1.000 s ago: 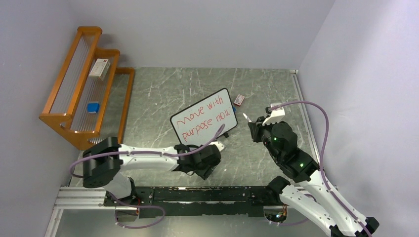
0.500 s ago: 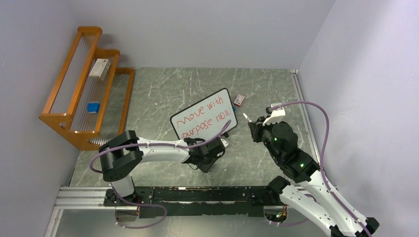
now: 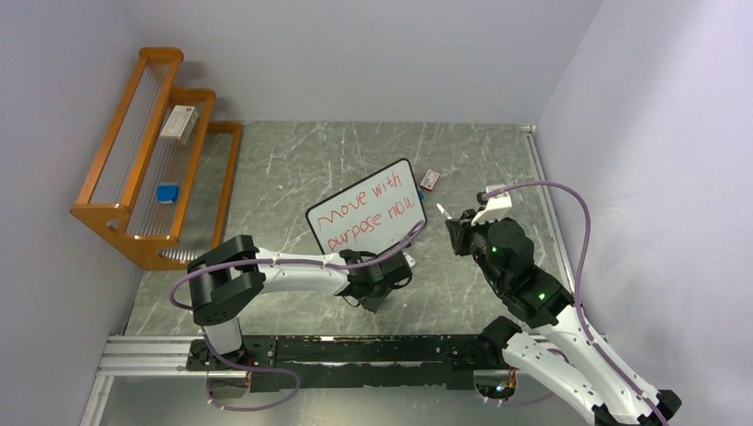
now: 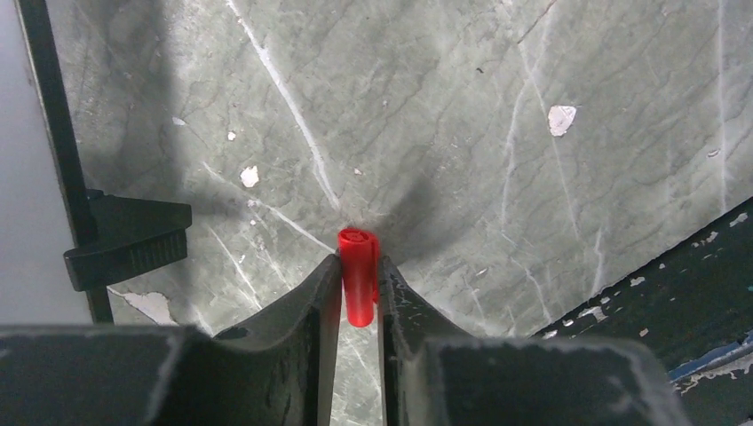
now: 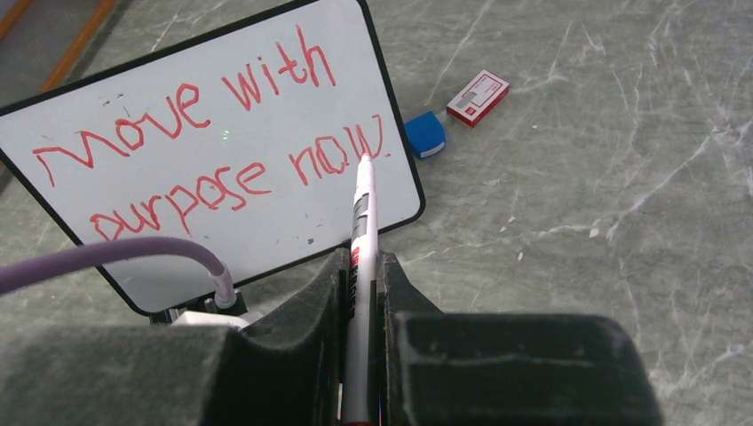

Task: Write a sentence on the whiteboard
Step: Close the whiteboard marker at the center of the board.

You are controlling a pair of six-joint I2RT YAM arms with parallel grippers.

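Capping the marker seems to be the step in hand, because the whiteboard (image 3: 364,216) already carries a full red sentence, "Move with purpose now". It stands near the middle of the table (image 3: 293,160), leaning back, between the two arms and just beyond the left wrist.

The right gripper (image 5: 362,266) is closed on the marker (image 5: 363,209), whose bare tip points toward the last word. The left gripper (image 4: 360,288) has its fingers pressed on both sides of a small red cap (image 4: 358,286), low over the table; whether the cap is lifted cannot be told.

To do this well, the left arm should first raise the cap and turn its open end toward the tip. Which end is open is not clear from here. Both parts should then lie on one line before pushing, since the cap is short and could twist between the fingers. The meeting is better made away from the board, so that the wet tip does not smear the writing.
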